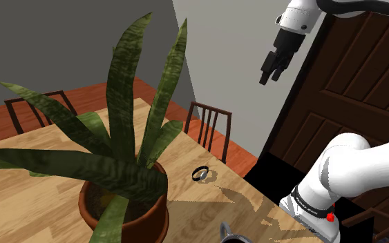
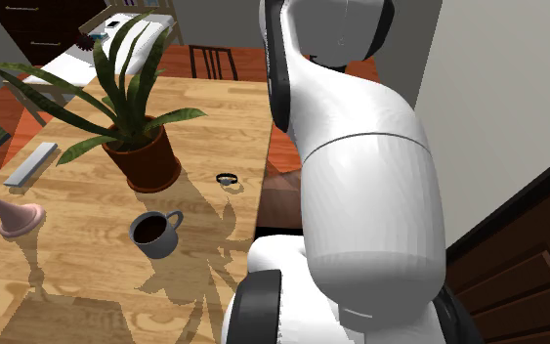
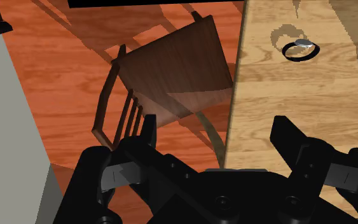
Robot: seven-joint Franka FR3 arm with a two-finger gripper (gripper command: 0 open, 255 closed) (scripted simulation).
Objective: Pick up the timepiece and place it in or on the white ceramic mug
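The timepiece is a small wristwatch with a black band (image 1: 201, 174) (image 2: 227, 180) (image 3: 300, 49), lying on the wooden table (image 2: 194, 127) near its edge. A grey mug with a dark inside (image 2: 155, 234) stands upright on the table, a short way from the watch; its rim shows at the shoulder view's bottom edge (image 1: 234, 237). My black gripper (image 1: 270, 73) (image 3: 219, 137) hangs high in the air, off the table's side and above a chair, well away from the watch. Its fingers (image 3: 147, 130) stand apart with nothing between them.
A tall snake plant in a brown pot (image 1: 125, 207) (image 2: 146, 161) stands beside the watch and mug. A dark wooden chair (image 3: 171, 70) (image 1: 210, 128) is at the table's edge under the gripper. A pink object (image 2: 14, 217) and a grey bar (image 2: 30, 164) lie farther off.
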